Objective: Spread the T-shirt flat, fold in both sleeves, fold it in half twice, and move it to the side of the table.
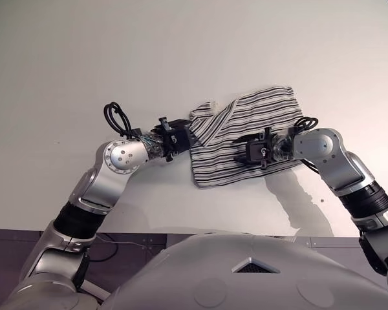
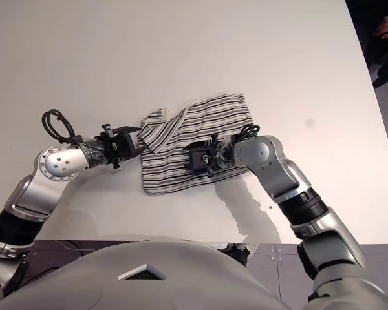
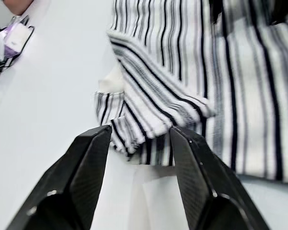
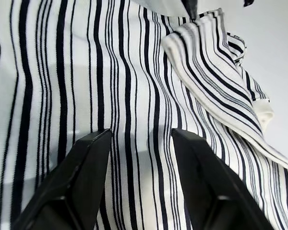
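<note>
Left hand open at T-shirt edge, right hand open over it

A striped T-shirt lies in a rumpled, partly folded bundle on the white table, right of centre. The left hand sits at the shirt's left edge. The right hand is over its near part, pointing toward the left one.
</note>
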Controlling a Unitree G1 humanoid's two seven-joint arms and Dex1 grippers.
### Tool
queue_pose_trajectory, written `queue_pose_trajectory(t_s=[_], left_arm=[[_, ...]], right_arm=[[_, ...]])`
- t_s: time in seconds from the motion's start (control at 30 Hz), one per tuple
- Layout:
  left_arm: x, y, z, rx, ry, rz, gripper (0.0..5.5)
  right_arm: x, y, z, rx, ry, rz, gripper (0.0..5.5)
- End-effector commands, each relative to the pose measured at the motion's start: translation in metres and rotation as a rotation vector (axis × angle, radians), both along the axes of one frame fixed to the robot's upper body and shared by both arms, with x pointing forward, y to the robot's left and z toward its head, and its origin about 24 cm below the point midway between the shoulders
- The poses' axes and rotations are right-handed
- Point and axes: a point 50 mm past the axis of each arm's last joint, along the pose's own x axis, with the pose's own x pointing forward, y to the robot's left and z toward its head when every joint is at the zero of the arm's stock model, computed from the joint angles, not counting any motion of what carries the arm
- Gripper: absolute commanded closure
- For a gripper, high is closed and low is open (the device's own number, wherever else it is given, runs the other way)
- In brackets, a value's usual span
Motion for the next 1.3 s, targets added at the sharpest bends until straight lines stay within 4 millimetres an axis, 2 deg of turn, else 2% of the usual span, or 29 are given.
queue_pose_trajectory(t_s=[0.03, 0.17, 0.23, 0.27, 0.33, 0.4, 0.47, 0.53, 0.57, 0.63, 0.7, 0.77, 0.8, 0.9, 1.0, 1.07, 1.13, 1.2, 1.3], left_arm=[[0.013, -0.003, -0.009, 0.017, -0.029, 0.02, 3.26], [0.03, -0.005, -0.016, 0.022, -0.067, 0.05, 3.26], [0.041, -0.003, -0.01, -0.017, -0.115, 0.105, 3.26], [0.05, 0.0, -0.002, -0.082, -0.153, 0.179, 3.26], [0.071, 0.02, 0.008, -0.199, -0.184, 0.411, 3.26], [0.08, 0.044, 0.001, -0.225, -0.161, 0.617, 3.26], [0.074, 0.058, -0.009, -0.222, -0.131, 0.716, 3.26], [0.066, 0.059, -0.007, -0.26, -0.125, 0.743, 3.26], [0.061, 0.058, -0.004, -0.29, -0.128, 0.747, 3.26], [0.043, 0.049, 0.01, -0.406, -0.121, 0.709, 3.26], [0.02, 0.036, 0.018, -0.472, -0.093, 0.646, 3.26], [-0.001, 0.019, 0.021, -0.513, -0.034, 0.569, 3.26], [-0.011, 0.008, 0.023, -0.524, 0.006, 0.507, 3.26], [-0.043, -0.015, 0.027, -0.54, 0.139, 0.368, 3.26], [-0.073, -0.026, 0.011, -0.458, 0.271, 0.358, 3.26], [-0.078, -0.026, -0.008, -0.366, 0.318, 0.417, 3.26], [-0.076, -0.021, -0.025, -0.237, 0.323, 0.448, 3.26], [-0.073, -0.013, -0.034, -0.128, 0.313, 0.445, 3.26], [-0.063, 0.004, -0.037, -0.023, 0.274, 0.435, 3.26]], right_arm=[[-0.007, -0.006, -0.015, -0.076, 0.057, 0.001, 3.19], [-0.007, -0.006, -0.016, -0.075, 0.055, 0.0, 3.19], [-0.008, -0.006, -0.015, -0.074, 0.056, -0.002, 3.19], [-0.009, -0.007, -0.016, -0.077, 0.059, -0.003, 3.19], [-0.013, -0.009, -0.018, -0.082, 0.067, -0.003, 3.19], [-0.016, -0.009, -0.018, -0.081, 0.073, 0.001, 3.19], [-0.015, -0.007, -0.017, -0.072, 0.068, -0.002, 3.19], [-0.006, -0.005, -0.009, -0.019, 0.022, -0.055, 3.19], [0.001, -0.004, -0.001, 0.036, -0.015, -0.099, 3.19], [0.031, -0.008, 0.033, 0.208, -0.123, -0.264, 3.19], [0.055, -0.02, 0.058, 0.254, -0.208, -0.346, 3.19], [0.073, -0.042, 0.062, 0.153, -0.265, -0.373, 3.19], [0.075, -0.057, 0.057, 0.072, -0.266, -0.361, 3.19], [0.058, -0.098, 0.051, -0.077, -0.188, -0.295, 3.19], [0.037, -0.126, 0.055, -0.157, -0.088, -0.221, 3.19], [0.024, -0.129, 0.046, -0.204, -0.023, -0.156, 3.19], [0.01, -0.123, 0.03, -0.242, 0.019, -0.083, 3.19], [-0.005, -0.117, 0.017, -0.264, 0.055, -0.027, 3.19], [-0.024, -0.116, 0.01, -0.289, 0.1, 0.029, 3.19]])
